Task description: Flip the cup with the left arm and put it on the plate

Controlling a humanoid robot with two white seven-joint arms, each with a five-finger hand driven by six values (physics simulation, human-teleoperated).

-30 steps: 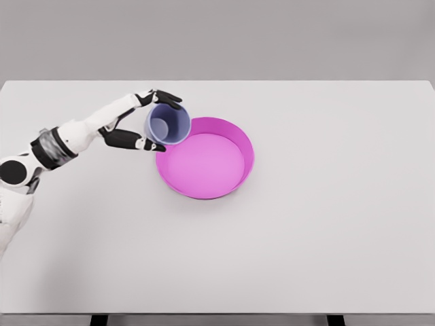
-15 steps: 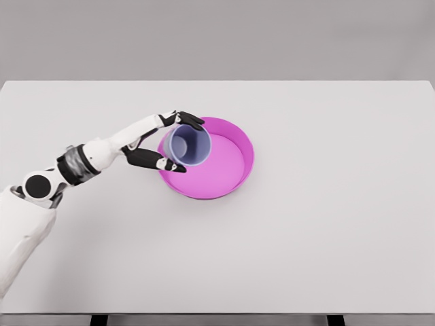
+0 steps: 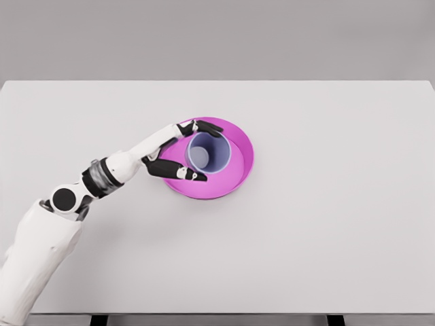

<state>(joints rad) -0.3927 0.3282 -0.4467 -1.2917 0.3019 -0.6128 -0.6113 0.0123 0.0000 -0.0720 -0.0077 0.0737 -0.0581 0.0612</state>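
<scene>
Fingers (image 3: 204,126) of the left hand (image 3: 178,151) curl around the cup (image 3: 209,152), dark fingertips on its far side near the rim, thumb on the near side low by the plate wall. Pinch-style wrap, moderately closed, not a full fist; cup looks gripped, not just touched.

Cup is pale blue-violet and opaque. Its mouth faces up toward the camera and the inner bottom is visible, so it reads as upright or close to it, maybe slightly tilted. It sits over the middle of the pink plate (image 3: 241,146), inside the rim outline. Cannot tell whether the base is touching the plate floor or just above it.

Step, by my judgement: flip looks done and this is the placing phase, cup positioned over the plate and close to set-down. Next move likely calls for lowering until the base seats flat, then spreading the fingers and pulling the hand back left without dragging the cup. Risk: the thumb is close to the plate's near-left wall, so withdrawal could nudge the plate or tip the cup.

Left arm comes in from lower left, across the white table (image 3: 340,224), forearm angled up-right toward the plate. Right arm not seen.
</scene>
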